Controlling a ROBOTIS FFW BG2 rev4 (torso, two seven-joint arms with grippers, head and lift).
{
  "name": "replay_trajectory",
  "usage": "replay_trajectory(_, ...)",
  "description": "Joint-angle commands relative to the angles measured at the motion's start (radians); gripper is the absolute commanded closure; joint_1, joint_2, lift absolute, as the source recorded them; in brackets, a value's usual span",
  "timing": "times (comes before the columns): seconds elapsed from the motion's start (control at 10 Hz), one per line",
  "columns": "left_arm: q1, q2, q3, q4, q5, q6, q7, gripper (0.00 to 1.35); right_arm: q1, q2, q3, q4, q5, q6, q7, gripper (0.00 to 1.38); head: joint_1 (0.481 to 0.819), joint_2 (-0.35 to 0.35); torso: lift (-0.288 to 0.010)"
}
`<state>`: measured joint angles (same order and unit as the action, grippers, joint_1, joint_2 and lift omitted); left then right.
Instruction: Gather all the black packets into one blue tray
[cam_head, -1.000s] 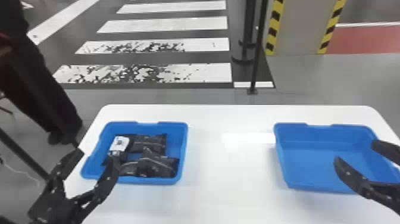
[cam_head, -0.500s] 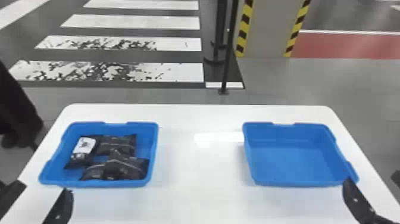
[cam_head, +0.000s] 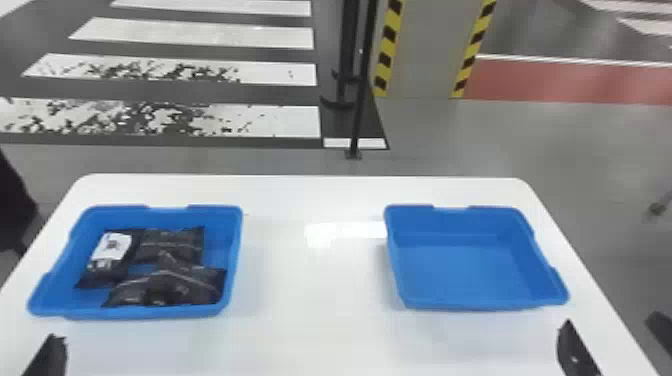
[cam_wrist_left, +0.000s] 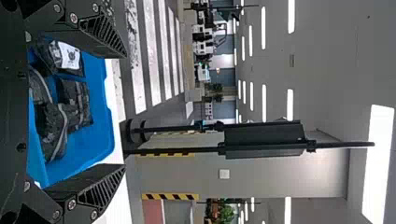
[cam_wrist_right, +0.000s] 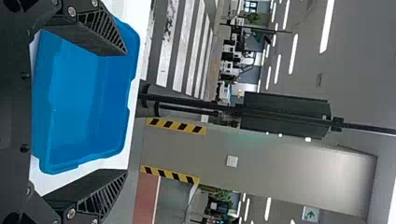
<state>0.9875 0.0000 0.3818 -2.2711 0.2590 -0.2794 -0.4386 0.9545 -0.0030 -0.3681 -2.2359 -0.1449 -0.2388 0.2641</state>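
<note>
In the head view, my left gripper (cam_head: 49, 356) is at the bottom left, in front of the left blue tray (cam_head: 150, 312). My right gripper (cam_head: 611, 321) stands open at the lower right, off the near right corner of the right blue tray (cam_head: 480, 304), which holds no packet. Several black packets lie in the left tray: one with a white label (cam_head: 111, 246), another beside it (cam_head: 171, 244) and overlapping ones (cam_head: 192, 282) nearer the front. The left wrist view has my left gripper (cam_wrist_left: 125, 110) open, packets (cam_wrist_left: 74, 103) beyond its fingers. In the right wrist view my right gripper (cam_wrist_right: 126, 112) is open and empty.
Both trays stand on a white table (cam_head: 310, 280), with a wide bare stretch between them. Behind the table rises a thin black post (cam_head: 361, 90) on the floor. A dark shape (cam_head: 12, 205) is at the far left edge.
The head view has shifted, so both trays appear farther left. Both grippers have drawn back toward the robot; the left one no longer overlaps its tray. The packets keep their places.
</note>
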Motion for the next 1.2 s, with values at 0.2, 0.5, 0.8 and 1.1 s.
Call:
replay_trajectory(0.2, -0.013, -0.003, 0.015, 0.022, -0.018, 0.012, 0.000, 0.20, -0.010, 0.004, 0.045, 0.001, -0.067, 0.018, -0.043, 0.13, 0.695, -0.045, -0.110)
replay_trajectory(0.5, -0.028, -0.003, 0.003, 0.049, -0.012, 0.007, -0.002, 0.20, -0.015, 0.004, 0.047, -0.006, -0.080, 0.030, -0.043, 0.13, 0.695, -0.033, -0.110)
replay_trajectory(0.8, -0.035, -0.003, -0.007, 0.051, -0.012, 0.012, -0.002, 0.21, -0.017, 0.004, 0.065, -0.006, -0.088, 0.030, -0.043, 0.13, 0.695, -0.035, -0.110)
replay_trajectory(1.1, -0.043, -0.003, -0.017, 0.059, -0.004, 0.014, -0.002, 0.21, -0.017, 0.004, 0.077, -0.004, -0.104, 0.033, -0.045, 0.13, 0.695, -0.022, -0.110)
